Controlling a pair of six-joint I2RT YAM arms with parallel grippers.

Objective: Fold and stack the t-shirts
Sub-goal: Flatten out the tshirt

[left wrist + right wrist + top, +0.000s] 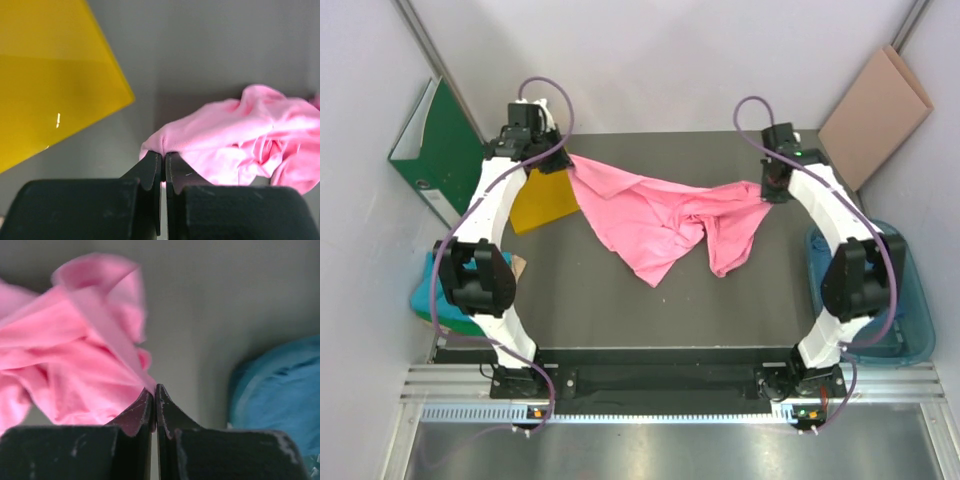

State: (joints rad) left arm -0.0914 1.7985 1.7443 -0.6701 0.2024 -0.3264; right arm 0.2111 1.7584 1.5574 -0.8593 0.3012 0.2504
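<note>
Left hand (163,166) at ten o'clock, right hand (154,401) at two, each clamps the crumpled pink cloth t-shirt (650,215) by an edge, likely for spreading.

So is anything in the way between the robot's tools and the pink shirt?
No, nothing visible. The left tool and the right tool are each pinched shut on an edge of the pink shirt, one at each end. The yellow sheet lies off to the side of the left tool, not between.
</note>
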